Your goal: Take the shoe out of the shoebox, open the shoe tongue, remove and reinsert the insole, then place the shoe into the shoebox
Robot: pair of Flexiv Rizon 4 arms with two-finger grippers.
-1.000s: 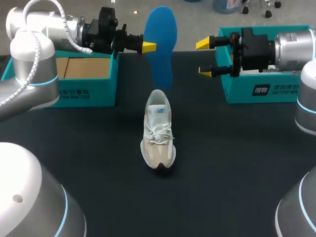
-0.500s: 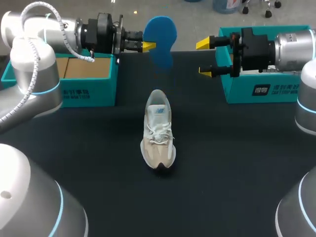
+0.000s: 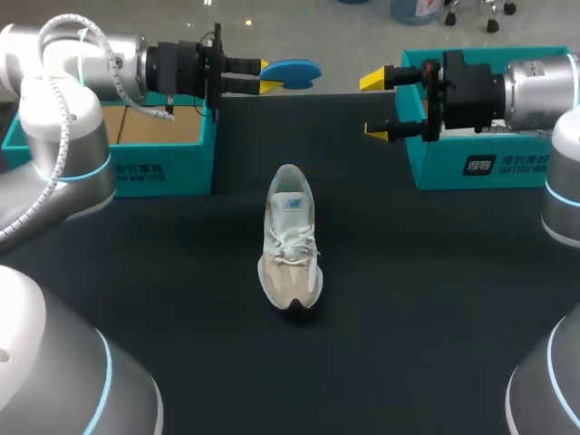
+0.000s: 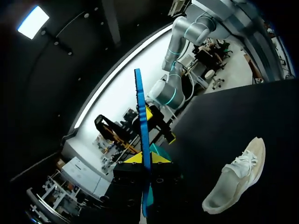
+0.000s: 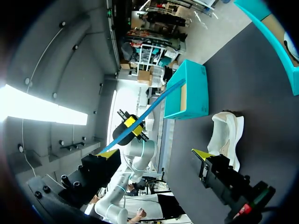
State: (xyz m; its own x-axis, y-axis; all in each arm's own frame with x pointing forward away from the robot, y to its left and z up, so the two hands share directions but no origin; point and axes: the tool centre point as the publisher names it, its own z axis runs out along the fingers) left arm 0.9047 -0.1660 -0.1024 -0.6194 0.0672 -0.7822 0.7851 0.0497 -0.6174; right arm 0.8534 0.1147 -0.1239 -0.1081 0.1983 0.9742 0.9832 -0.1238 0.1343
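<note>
Beside the left teal box (image 3: pixel 154 168), the left gripper (image 3: pixel 265 80) is clamped on the blue insole (image 3: pixel 294 72) (flat, apparently). The shoe (image 3: pixel 290 240) is set upright on the table (image 3: pixel 408 299), between the boxes. The right gripper (image 3: pixel 379 107) is held with fingers apart, by the right teal box (image 3: pixel 489 159).

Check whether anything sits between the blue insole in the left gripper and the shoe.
Nothing visible does. The left gripper holds the blue insole in the air beyond the shoe, with only bare table between them. The right gripper is open, off to the side.
</note>
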